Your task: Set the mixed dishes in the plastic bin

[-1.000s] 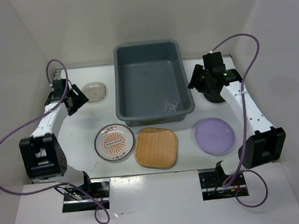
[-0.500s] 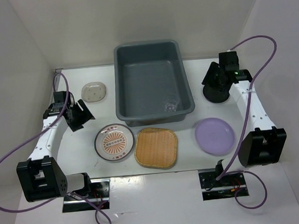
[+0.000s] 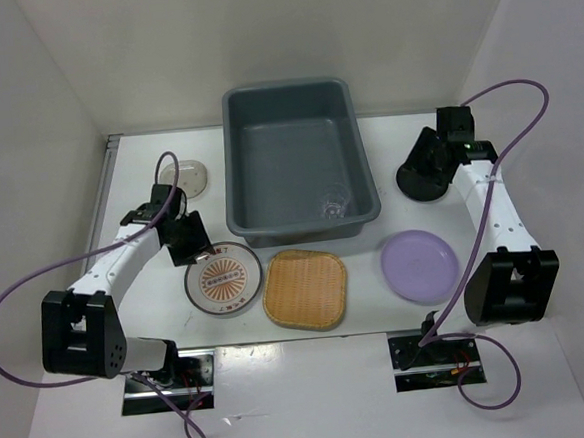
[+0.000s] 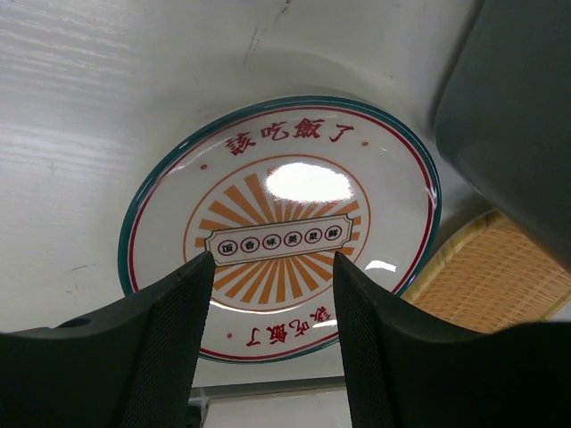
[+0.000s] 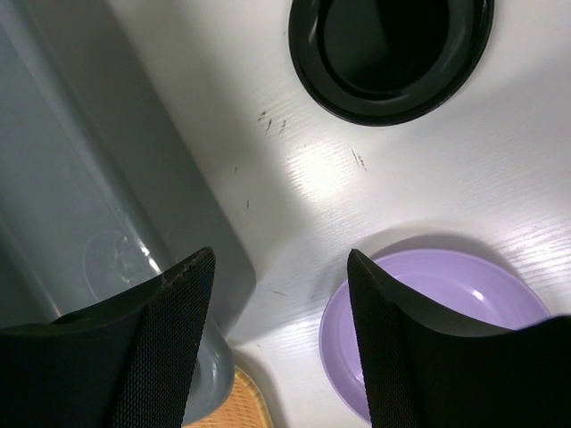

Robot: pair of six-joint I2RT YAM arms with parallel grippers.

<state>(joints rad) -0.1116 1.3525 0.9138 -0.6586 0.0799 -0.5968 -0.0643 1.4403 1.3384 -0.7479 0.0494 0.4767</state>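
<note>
The grey-blue plastic bin stands at the back centre with the clear glass cup inside it. In front lie the sunburst plate, the bamboo tray and the lilac plate. My left gripper hovers open at the sunburst plate's far left edge; in the left wrist view the plate shows between the empty fingers. My right gripper hangs open and empty over the small black dish, which it partly hides. The beige dish sits at the back left.
In the right wrist view the black dish lies ahead of the right gripper, the lilac plate to its right, the bin wall to its left. The bin corner and tray border the sunburst plate.
My left arm swung from beside the beige dish toward the near side, to the sunburst plate, its jaws narrowing somewhat. My right arm drifted right above the black dish.
</note>
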